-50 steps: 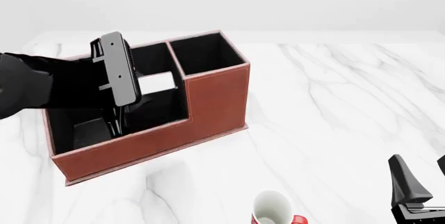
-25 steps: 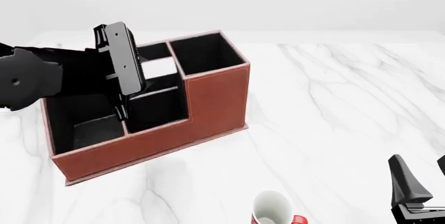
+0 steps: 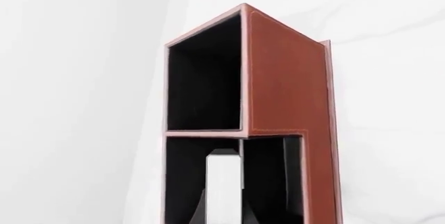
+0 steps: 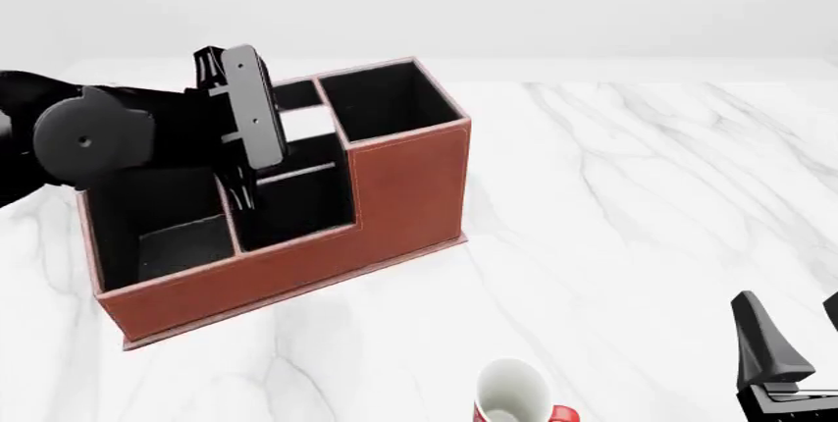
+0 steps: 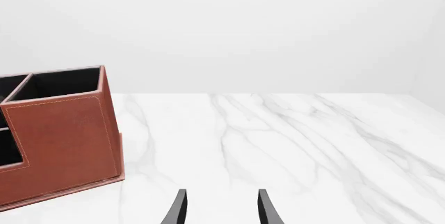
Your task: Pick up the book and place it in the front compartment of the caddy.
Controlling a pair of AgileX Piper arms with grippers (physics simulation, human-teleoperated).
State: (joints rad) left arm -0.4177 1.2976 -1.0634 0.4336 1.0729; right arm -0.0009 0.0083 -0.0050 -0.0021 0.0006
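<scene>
Reddish-brown caddy on marble, black book upright inside front compartment

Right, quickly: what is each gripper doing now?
Left gripper: closed on the small thin black book with a white page edge.
Right gripper: open, empty.

1. The left arm reaches in from the left side of the front view, its wrist raised above the desk.
2. The left gripper points downward; its jaws are closed on the black book.
3. The right gripper sits low at the near right, empty, its two fingers standing apart.
</scene>
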